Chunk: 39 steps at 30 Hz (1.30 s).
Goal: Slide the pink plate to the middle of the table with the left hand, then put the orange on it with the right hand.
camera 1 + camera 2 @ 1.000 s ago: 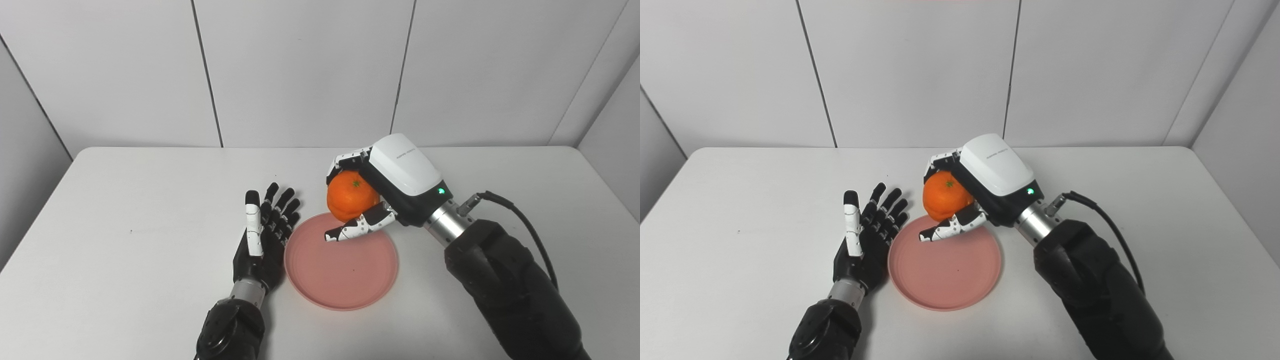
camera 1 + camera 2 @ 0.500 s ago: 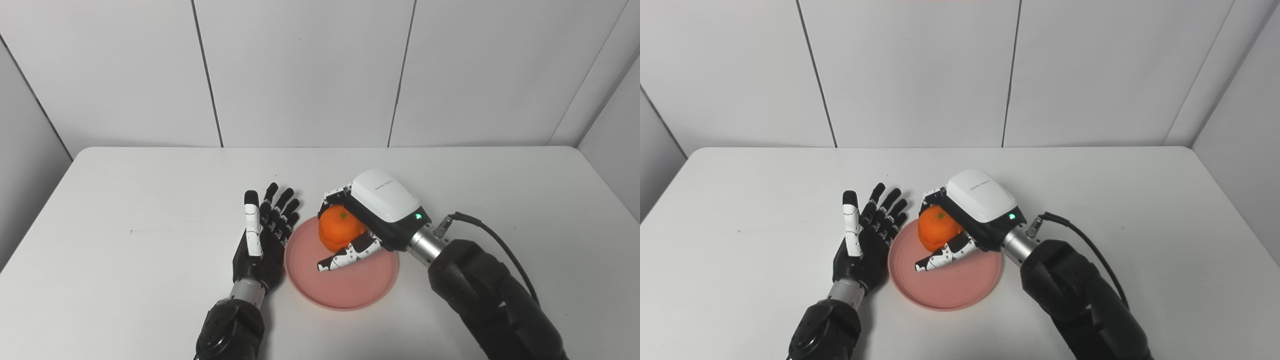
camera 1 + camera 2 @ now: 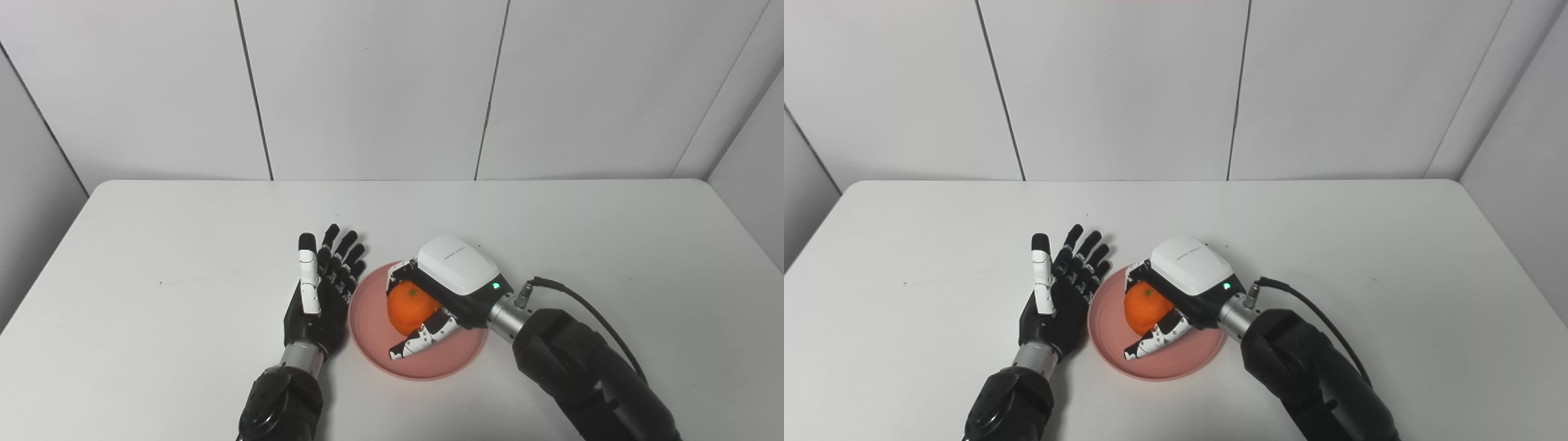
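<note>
My right hand [image 3: 450, 294] has come down from above the rim's 12 o'clock; its fingers still wrap the orange [image 3: 409, 299], now low over the pink plate [image 3: 373, 318]. Release is next. Left hand [image 3: 321, 294] rests at 9 o'clock, fingers spread.

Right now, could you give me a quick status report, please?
Right hand shut on orange, low over pink plate. Left hand open beside plate. Nothing in the way.

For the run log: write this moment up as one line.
phase: placing | right hand: shut on orange, over pink plate | left hand: open, beside plate's left rim | release: not yet
</note>
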Tool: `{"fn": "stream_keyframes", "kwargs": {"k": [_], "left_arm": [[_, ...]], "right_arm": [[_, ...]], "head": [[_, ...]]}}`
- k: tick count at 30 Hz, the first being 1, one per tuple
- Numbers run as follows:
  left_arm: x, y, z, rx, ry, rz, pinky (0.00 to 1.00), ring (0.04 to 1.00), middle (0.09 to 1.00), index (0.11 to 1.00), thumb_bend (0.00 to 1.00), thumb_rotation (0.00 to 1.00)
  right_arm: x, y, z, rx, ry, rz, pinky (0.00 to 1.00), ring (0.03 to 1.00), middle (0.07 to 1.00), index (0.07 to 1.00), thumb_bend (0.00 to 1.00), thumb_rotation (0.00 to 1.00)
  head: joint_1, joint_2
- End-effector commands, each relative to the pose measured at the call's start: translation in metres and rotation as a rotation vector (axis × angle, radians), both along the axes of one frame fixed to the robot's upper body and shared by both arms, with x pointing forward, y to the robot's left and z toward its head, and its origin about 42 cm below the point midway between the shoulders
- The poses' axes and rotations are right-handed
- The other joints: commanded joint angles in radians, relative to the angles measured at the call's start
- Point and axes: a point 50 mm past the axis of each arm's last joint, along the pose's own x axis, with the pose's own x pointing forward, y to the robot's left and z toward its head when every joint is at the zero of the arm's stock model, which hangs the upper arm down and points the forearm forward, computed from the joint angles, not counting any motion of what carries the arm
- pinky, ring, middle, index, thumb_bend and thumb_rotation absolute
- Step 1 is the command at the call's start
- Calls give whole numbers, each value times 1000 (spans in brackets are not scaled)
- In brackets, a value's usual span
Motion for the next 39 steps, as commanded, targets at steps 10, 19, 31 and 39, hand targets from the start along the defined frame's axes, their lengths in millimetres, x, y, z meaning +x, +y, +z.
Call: {"fn": "stream_keyframes", "kwargs": {"k": [10,19,31,39], "left_arm": [[-7,-2,-9,3,63,-4,1000,948,961,1000,834,919],[-10,-3,-10,-7,67,-1,1000,945,960,1000,835,906],[-13,-6,-12,0,79,6,984,940,955,1000,843,903],[-13,-4,-12,-13,77,-3,995,940,960,1000,846,896]], "right_arm": [[7,5,17,-17,-81,48,196,264,344,426,629,475],[7,2,23,-2,-96,43,267,335,414,443,752,575],[4,-5,29,29,-103,32,705,708,743,737,991,776],[2,-7,37,194,-83,28,637,713,781,822,993,800]], "head": [[2,1],[1,-19],[8,-32],[7,-35]]}}
